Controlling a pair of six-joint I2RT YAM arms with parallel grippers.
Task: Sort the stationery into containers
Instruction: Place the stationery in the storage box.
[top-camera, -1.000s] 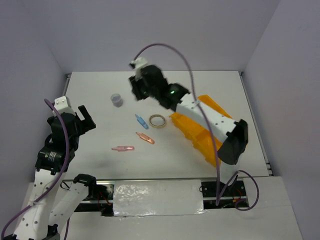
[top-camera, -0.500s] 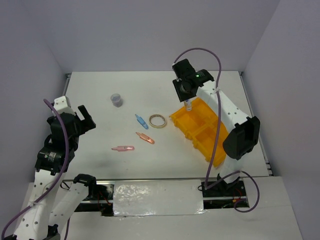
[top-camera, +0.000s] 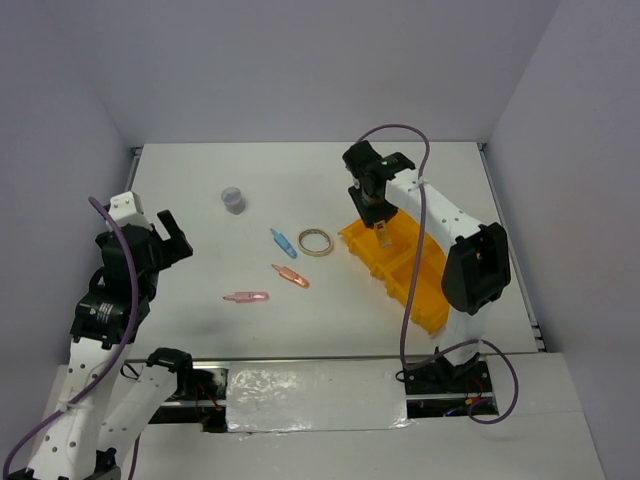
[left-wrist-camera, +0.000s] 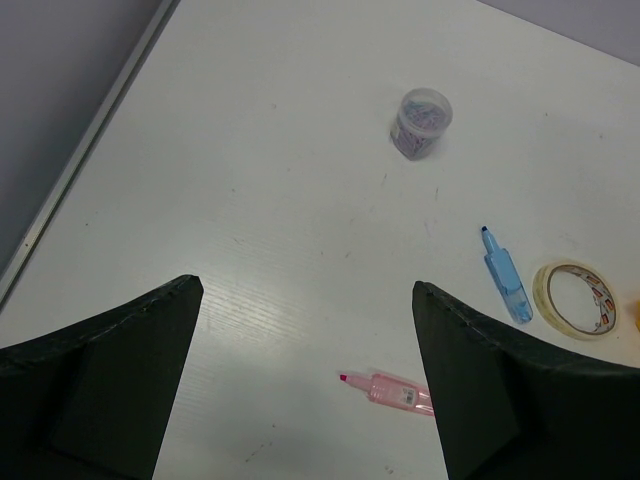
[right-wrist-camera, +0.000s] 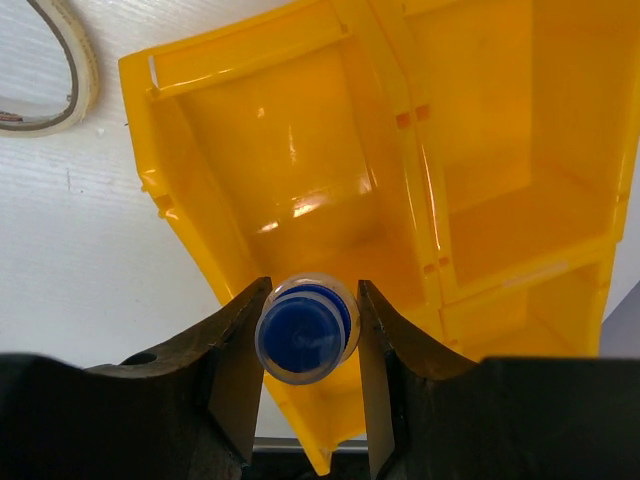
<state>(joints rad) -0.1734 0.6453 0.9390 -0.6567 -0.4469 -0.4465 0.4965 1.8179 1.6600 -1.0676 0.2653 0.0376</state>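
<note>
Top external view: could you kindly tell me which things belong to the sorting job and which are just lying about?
Job: yellow tray, blue-capped bottle in right pincer, tape ring, clear cup, blue pen, two pink pens.
Lying about: purple cables, shiny strip at near edge.

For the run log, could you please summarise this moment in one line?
right gripper: shut on blue-capped bottle above yellow tray | left gripper: open | on table: tape ring, clear cup, blue pen, two pink pens
</note>
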